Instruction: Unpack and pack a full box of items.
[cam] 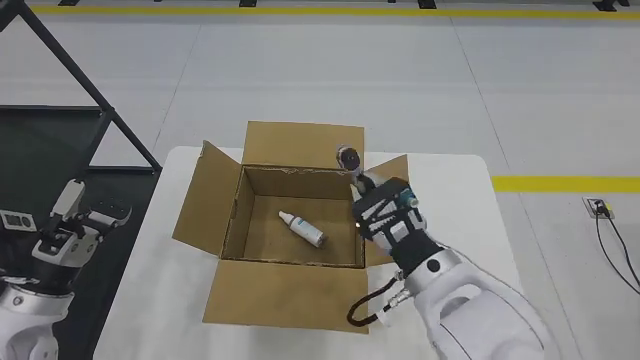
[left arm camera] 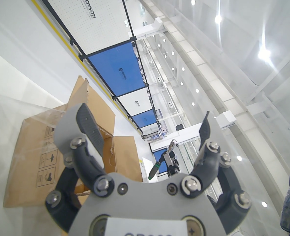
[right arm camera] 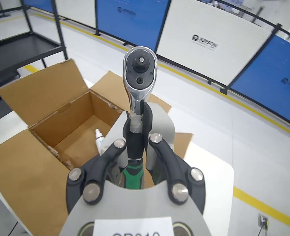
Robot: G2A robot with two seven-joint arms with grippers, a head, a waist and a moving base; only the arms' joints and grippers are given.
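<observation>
An open cardboard box (cam: 232, 215) stands on the white table (cam: 460, 190). On its floor lies a small white bottle (cam: 302, 227). My right gripper (cam: 368, 186) hovers over the box's right wall, shut on a ratchet wrench (cam: 350, 158). In the right wrist view the wrench (right arm camera: 140, 74) points away from the gripper (right arm camera: 137, 121), chrome head outward and green handle toward the wrist; the box (right arm camera: 41, 94) and bottle (right arm camera: 99, 138) lie below. My left gripper (left arm camera: 145, 121) is open and holds nothing; it sits off the table's left side (cam: 85, 210), tilted upward, with the box (left arm camera: 36, 148) beside it.
All the box's flaps are folded outward. A black rack (cam: 50, 150) stands on the floor left of the table. Bare table surface (right arm camera: 208, 173) lies right of the box. A cable and socket (cam: 600, 208) lie on the floor at the far right.
</observation>
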